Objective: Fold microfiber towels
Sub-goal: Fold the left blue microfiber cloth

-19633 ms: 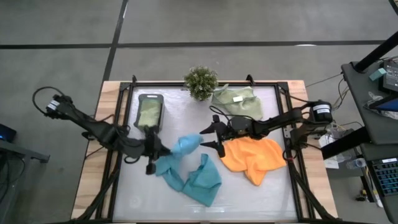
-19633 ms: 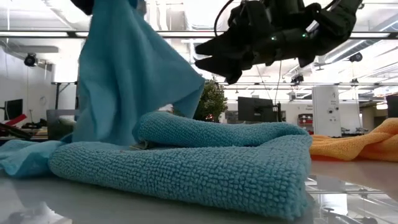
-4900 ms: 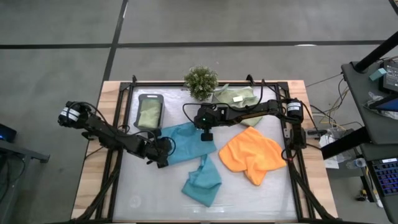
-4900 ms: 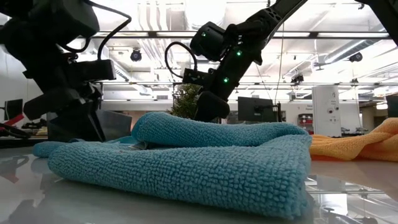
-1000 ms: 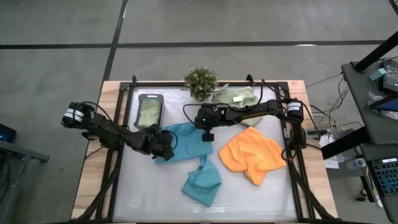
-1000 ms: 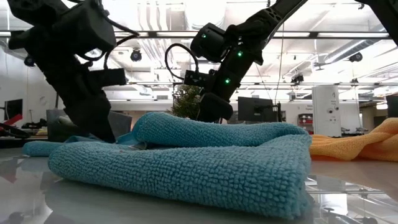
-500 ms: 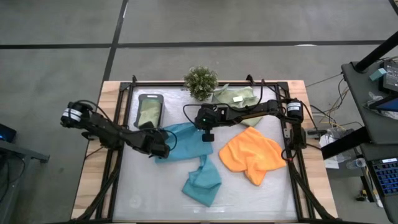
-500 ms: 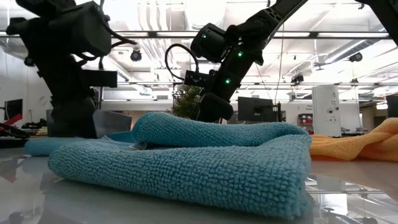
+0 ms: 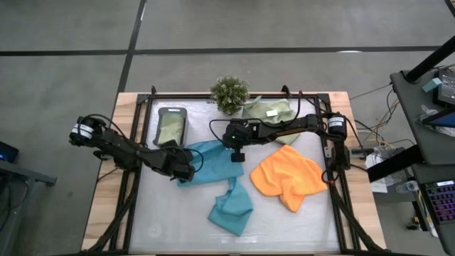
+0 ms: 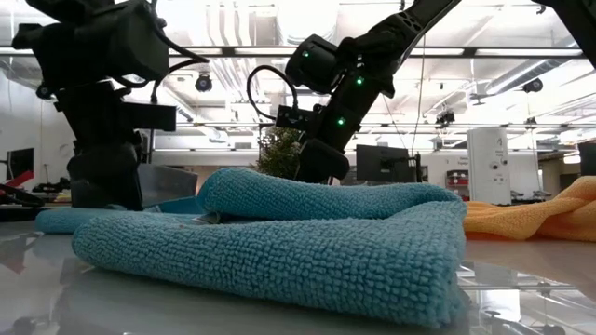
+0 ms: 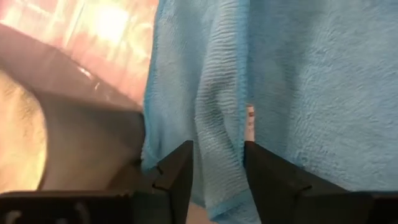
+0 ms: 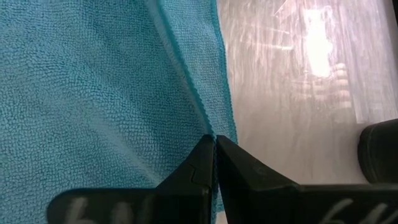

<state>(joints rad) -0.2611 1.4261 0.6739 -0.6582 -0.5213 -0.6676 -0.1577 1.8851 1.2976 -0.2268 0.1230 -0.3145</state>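
Here the left gripper point(image 11: 216, 163) is closing around a looped, nubby teal towel point(image 9: 213, 162) edge. The right gripper point(image 12: 214, 152) — pressed together — rests at its three o'clock edge.

Grey tiled floor point(image 9: 284, 28), ceiling strip lights point(image 10: 549, 52), distant monitors point(image 10: 377, 159)

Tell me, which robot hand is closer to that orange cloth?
The right hand. It presses on a teal towel just beside the orange cloth; the left hand sits at that towel's far edge.
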